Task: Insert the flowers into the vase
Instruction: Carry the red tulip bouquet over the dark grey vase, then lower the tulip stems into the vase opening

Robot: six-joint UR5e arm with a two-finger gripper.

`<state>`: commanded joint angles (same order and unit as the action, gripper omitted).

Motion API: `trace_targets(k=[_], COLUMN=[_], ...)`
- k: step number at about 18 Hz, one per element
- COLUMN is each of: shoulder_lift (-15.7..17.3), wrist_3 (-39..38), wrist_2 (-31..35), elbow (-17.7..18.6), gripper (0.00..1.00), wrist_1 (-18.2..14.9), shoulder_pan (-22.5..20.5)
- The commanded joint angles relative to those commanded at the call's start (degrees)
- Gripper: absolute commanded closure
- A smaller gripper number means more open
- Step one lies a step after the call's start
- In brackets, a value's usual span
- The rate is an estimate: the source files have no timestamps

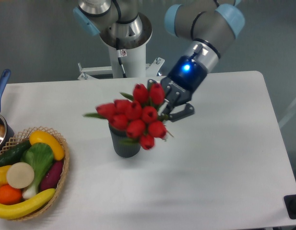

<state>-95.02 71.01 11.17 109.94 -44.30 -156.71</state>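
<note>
My gripper (171,103) is shut on the flowers (134,116), a bunch of red tulip buds with green leaves. The bunch hangs in the air in front of the vase (124,144), a dark grey ribbed cylinder standing upright on the white table (210,167). The buds cover the vase's mouth and upper half, so only its lower body shows. The stems are hidden behind the buds and the gripper fingers. Whether the stems touch the vase cannot be told.
A wicker basket (61,179) of vegetables and fruit sits at the front left. A pot with a blue handle (0,91) is at the left edge. The robot base (124,45) stands behind the table's far edge. A dark object (294,206) is at the front right corner.
</note>
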Motion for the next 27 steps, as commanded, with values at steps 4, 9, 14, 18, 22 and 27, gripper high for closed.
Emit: trace_targets(k=[4,9,14,18,22,27], shoulder_lift=[4.6,9.2,8.6,8.0,6.6,6.3], wrist_3=[-0.4,0.0,0.0,0.2,1.8,4.3], wrist_2=[-2.5,-3.5,-3.0,-2.7,-2.7,-2.7], elbow=[3.2,8.5,8.8,9.4,10.6,13.4], gripper=[0.75,0.75,0.75,0.75,0.75,0.75], wrist_1=[-0.1,-0.2,-0.3,-0.3,0.2,0.0], shoulder_pan=[-0.3,0.1,0.3,0.3,0.3,0.3])
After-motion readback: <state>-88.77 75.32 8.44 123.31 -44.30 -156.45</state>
